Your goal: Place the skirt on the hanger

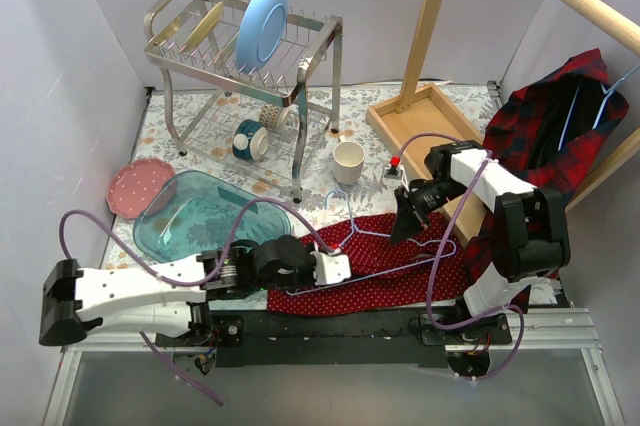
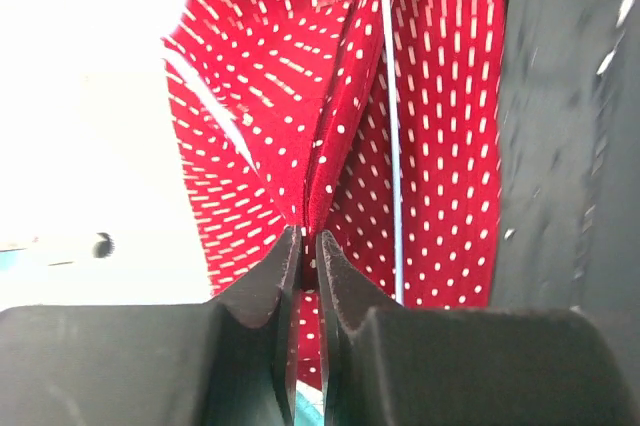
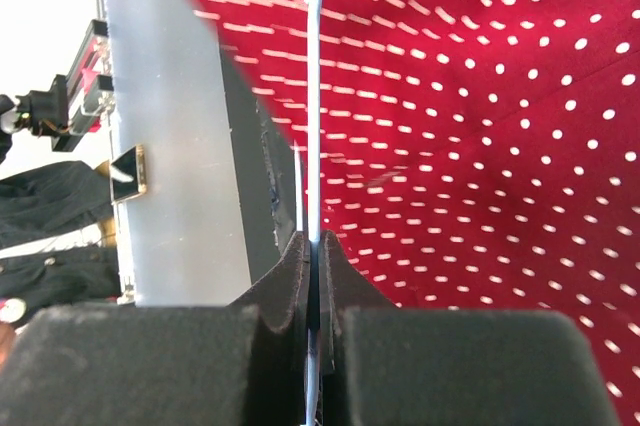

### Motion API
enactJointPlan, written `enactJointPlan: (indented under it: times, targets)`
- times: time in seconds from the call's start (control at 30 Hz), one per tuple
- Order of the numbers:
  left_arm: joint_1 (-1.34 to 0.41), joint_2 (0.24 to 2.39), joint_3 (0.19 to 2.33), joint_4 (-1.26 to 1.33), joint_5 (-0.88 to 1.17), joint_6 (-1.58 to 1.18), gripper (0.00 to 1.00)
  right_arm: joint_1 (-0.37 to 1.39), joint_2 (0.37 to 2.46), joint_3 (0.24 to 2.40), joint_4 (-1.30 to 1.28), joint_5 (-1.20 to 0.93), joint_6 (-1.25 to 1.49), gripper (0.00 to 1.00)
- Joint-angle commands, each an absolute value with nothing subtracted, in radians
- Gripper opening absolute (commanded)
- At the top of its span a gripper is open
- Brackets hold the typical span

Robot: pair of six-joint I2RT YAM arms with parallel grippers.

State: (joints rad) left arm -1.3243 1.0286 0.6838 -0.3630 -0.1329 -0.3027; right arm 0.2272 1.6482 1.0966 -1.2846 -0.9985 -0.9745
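Counter (image 1: pixel 160 116): floral-patterned surface that carried everything listed.
Dish rack (image 1: pixel 250 56): stood at the far left corner, well apart from the work.
Plaid shirt (image 1: pixel 540 126): hung off the right edge on a hanger of its own; not the task's garment.
Skirt (image 1: pixel 380 286): red with white dots, spread flat along the near edge, between the middle and the right.
Hanger (image 1: pixel 352 231): thin pale wire, held up above the skirt, hook pointing toward the far edge.
Left tool (image 1: pixel 335 266): at the skirt's left end, jaws pinched narrow on a raised fold of the cloth (image 2: pixel 440 146).
Right tool (image 1: pixel 408 226): over the skirt's right part, jaws closed on the hanger wire (image 3: pixel 314 96).
Risk, cloth: the pinched fold looked thin, so a pull might slip it out of the jaws.
Risk, hanger: held on a single wire, it could pivot in the grip and turn away from the opening.
Risk, layers: if the left tool held both layers at once, the wire would have no opening to enter; the pictures did not show which.
Skirt to left tool: fold ran up from between the fingertips (image 2: pixel 309 241), the wire just beside it.
Skirt to right tool: cloth lay under and just beyond the fingertips (image 3: pixel 315 246), not held by them.
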Motion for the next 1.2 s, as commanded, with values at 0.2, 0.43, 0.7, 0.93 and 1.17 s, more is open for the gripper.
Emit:
enactJointPlan:
  times: [0.2, 0.43, 0.7, 0.93, 1.17]
  targets:
    - [-1.325, 0.790, 0.758, -0.548, -0.185, -0.417, 0.00, 0.082, 1.591, 1.123, -1.312, -1.022, -1.037, 0.01]
    - [-1.325, 0.675, 0.824, -0.641, -0.291, -0.428, 0.00, 0.051, 1.591, 1.103, -1.309, -1.023, -1.086, 0.01]
    - [-1.325, 0.699, 0.795, -0.880, -0.228, -0.417, 0.17, 0.017, 1.598, 1.111, -1.312, -1.019, -1.100, 0.01]
    - [-1.325, 0.749, 0.899, -0.833, -0.273, -0.371, 0.69, 0.017, 1.598, 1.106, -1.312, -1.014, -1.097, 0.01]
    - [-1.325, 0.993, 1.058, -0.600, -0.118, -0.350, 0.69, 0.018, 1.612, 1.075, -1.312, -1.008, -1.112, 0.01]
